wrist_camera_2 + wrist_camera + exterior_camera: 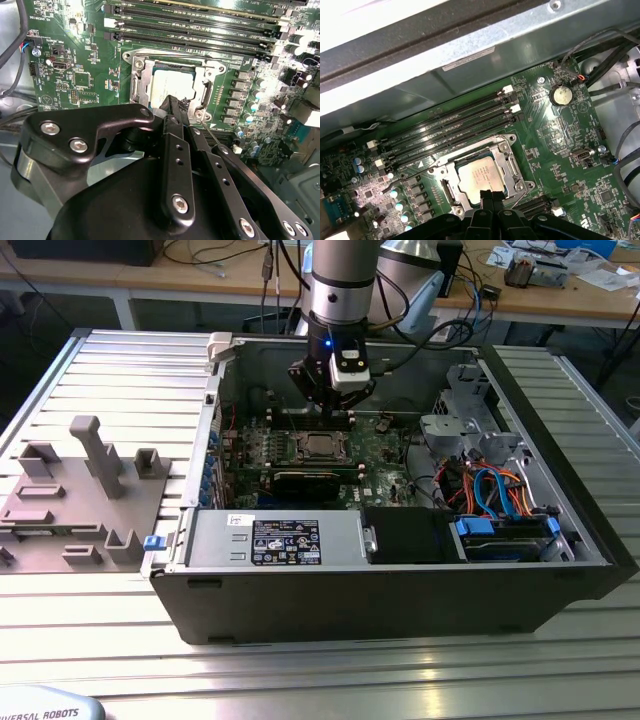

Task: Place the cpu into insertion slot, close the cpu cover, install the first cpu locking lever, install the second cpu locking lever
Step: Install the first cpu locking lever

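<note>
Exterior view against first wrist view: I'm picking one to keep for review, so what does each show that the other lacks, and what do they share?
The exterior view adds the black computer case, the grey fixture plate on the exterior view's left and the arm. The first wrist view adds the coin battery and white slot latches. Both show the cpu framed by the cpu cover, with the gripper close by.

A robotics lab or electronics workshop: a ribbed aluminium table [110, 370] bears an open computer case [400, 595], and far wooden benches [235, 282] carry loose cables [215, 254] and electronics parts [540, 270].
</note>
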Controlling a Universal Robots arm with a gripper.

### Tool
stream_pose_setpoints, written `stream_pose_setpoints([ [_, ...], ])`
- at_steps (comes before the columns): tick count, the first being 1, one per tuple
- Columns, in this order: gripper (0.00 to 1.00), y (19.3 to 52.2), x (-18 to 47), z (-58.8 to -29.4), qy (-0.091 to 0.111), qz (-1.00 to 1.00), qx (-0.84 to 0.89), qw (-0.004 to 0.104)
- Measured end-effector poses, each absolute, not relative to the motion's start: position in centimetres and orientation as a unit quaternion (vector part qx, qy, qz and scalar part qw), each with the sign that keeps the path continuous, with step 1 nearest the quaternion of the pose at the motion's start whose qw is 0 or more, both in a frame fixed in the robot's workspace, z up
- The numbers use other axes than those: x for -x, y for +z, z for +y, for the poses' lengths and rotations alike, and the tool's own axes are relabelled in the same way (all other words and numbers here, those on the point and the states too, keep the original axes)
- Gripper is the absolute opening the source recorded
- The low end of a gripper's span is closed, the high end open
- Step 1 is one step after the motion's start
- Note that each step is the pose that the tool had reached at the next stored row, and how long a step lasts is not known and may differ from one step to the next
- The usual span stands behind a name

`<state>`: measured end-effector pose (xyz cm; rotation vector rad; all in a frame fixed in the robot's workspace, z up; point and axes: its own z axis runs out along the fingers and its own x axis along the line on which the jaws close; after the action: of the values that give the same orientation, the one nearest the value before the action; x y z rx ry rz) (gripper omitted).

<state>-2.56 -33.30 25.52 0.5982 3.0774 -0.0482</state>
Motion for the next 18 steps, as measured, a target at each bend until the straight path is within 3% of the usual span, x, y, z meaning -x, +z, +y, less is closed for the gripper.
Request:
stream_pose_setpoints([
  [18, 0.11, 25.5, 2.56, -33.3, -0.015, 0.983, -0.185, 0.003],
])
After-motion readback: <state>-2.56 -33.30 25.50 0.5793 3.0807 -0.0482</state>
